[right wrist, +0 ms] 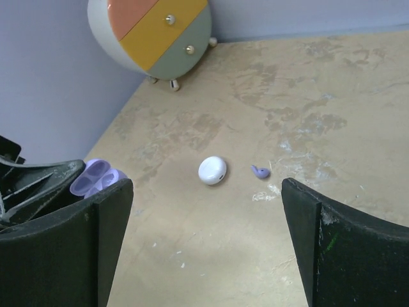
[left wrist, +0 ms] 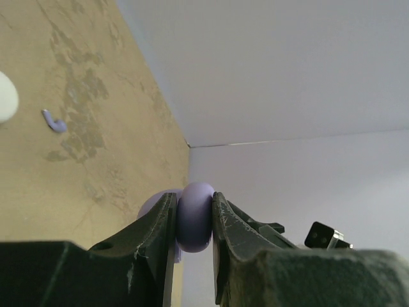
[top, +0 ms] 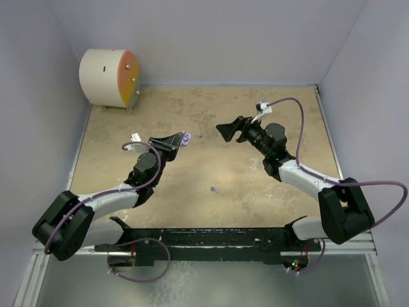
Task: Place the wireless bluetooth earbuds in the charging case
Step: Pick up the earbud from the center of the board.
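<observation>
My left gripper (top: 180, 140) is shut on an open lilac charging case (left wrist: 195, 220) and holds it above the table; the same lilac case (right wrist: 96, 178) shows its hollow wells in the right wrist view. My right gripper (right wrist: 206, 188) stands wide open and empty, hovering over the table across from the left gripper (left wrist: 195, 217). Below it lie a closed white case (right wrist: 212, 170) and, just right of that, a lilac earbud (right wrist: 260, 171). In the top view, one tiny lilac earbud (top: 213, 189) lies mid-table and another lilac speck (top: 200, 135) sits between the grippers. No white earbuds are in view.
A round drum-shaped cabinet (top: 110, 78) with orange, yellow and green drawer fronts stands at the back left corner. Pale walls enclose the tan tabletop (top: 255, 198) on three sides. The black rail (top: 211, 240) with the arm bases runs along the near edge.
</observation>
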{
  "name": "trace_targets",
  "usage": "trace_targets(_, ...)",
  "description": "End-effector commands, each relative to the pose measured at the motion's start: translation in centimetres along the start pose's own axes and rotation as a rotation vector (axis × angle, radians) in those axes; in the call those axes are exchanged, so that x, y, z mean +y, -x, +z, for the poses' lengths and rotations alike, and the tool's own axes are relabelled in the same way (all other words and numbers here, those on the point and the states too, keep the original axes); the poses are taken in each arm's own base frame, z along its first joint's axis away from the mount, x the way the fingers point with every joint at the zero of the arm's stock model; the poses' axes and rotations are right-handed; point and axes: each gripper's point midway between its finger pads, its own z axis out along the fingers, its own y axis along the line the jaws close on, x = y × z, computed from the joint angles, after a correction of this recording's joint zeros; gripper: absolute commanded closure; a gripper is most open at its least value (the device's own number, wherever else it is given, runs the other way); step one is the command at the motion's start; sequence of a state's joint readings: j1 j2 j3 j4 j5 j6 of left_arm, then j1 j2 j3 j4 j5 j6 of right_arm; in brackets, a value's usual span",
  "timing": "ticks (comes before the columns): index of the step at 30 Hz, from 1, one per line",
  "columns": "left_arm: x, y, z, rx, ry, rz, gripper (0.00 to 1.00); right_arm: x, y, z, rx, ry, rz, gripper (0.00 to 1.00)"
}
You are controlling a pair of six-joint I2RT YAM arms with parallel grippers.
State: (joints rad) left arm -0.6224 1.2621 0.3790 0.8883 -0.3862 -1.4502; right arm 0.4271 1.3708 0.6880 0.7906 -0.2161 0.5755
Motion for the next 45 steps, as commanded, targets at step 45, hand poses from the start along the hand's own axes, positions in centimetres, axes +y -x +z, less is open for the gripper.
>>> trace_targets(45,4.2,1.2,-2.5,0.108,0.110,0.062,1.00,4.5,-18.9,-8.7,0.673,-0.361,-0.267,0.40)
